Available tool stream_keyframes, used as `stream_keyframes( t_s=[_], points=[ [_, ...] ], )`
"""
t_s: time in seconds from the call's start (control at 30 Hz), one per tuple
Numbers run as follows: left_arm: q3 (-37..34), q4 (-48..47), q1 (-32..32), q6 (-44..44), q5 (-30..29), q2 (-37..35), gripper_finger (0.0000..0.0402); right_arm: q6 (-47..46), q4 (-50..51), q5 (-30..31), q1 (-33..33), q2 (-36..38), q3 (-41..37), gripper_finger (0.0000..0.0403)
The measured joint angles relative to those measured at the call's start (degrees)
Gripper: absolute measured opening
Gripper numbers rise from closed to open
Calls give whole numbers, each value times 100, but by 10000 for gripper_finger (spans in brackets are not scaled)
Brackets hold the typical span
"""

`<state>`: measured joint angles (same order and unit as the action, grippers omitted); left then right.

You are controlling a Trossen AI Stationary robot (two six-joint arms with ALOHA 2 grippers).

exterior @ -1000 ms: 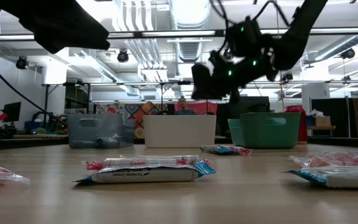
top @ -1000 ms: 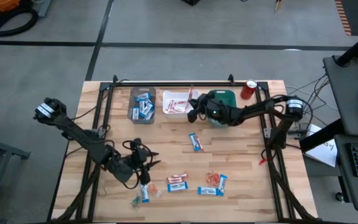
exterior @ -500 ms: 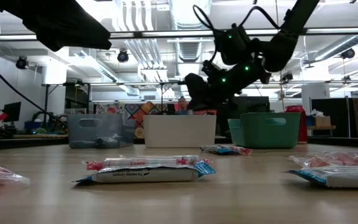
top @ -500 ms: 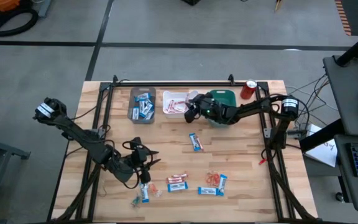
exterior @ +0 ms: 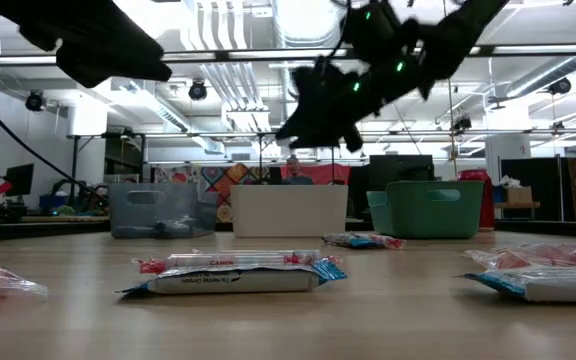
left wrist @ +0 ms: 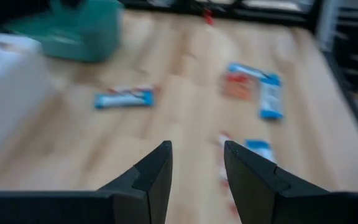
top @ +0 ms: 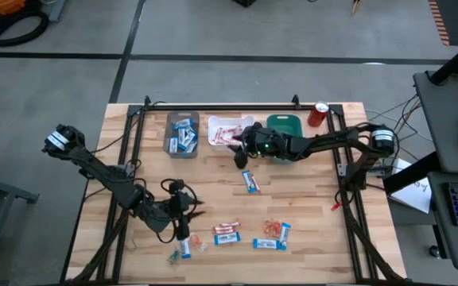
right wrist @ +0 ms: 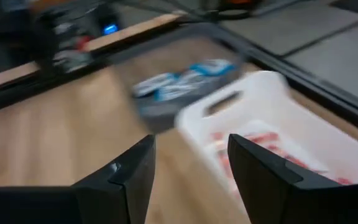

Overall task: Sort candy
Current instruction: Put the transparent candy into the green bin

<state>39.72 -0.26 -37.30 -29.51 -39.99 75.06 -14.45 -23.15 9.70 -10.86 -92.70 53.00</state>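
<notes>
Candy lies loose on the wooden table: a blue-and-white bar [top: 250, 181] mid-table, two red-and-white bars [top: 227, 230], orange-red pieces [top: 272, 227] and more blue bars [top: 270, 244] near the front edge. My right gripper [top: 239, 151] hangs open and holds nothing, high above the table at the white bin's [top: 225, 129] near right corner; its wrist view shows that bin [right wrist: 272, 118] with red candy inside. My left gripper [top: 184, 211] hovers open near the front left, nothing between its fingers [left wrist: 157, 174], with a blue bar [top: 185, 248] just nearer the front edge.
Three bins line the far edge: a grey one [top: 181, 133] holding blue bars, the white one, and a teal one [top: 285, 125]. A red can [top: 318, 114] stands at the far right corner. Bare wood stretches between the bins and the loose candy.
My right gripper has risen and shifted from over the white bin's right end toward the table's front and left, to the white bin's corner, and its fingers now stand wider apart. The loose candy has stayed put.
</notes>
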Motion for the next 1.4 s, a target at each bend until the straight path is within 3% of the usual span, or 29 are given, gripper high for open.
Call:
stream_keyframes(
  t_s=[0.2,0.4,0.53,0.83,1.0,1.17,1.4],
  points=[
    [1,-49,-2,-151,1496,-1,130,249,928,-267,561,640,34,194],
    [1,-148,-15,-56,2160,76,132,262,1601,-232,1104,1005,30,194],
    [1,-73,-87,-56,2445,409,156,252,1808,-221,1368,1060,28,194],
    [-1,48,-282,-113,2280,1234,227,-922,2414,-305,1398,1201,295,194],
    [-1,100,-323,-207,2258,1448,229,-1182,3814,-1175,1767,1201,674,194],
    [-1,135,-338,-256,2258,1465,224,-1317,4785,-1119,2283,1201,767,194],
    [0,375,-352,34,2396,1646,224,-1655,4802,-762,2693,1189,533,194]
  ],
)
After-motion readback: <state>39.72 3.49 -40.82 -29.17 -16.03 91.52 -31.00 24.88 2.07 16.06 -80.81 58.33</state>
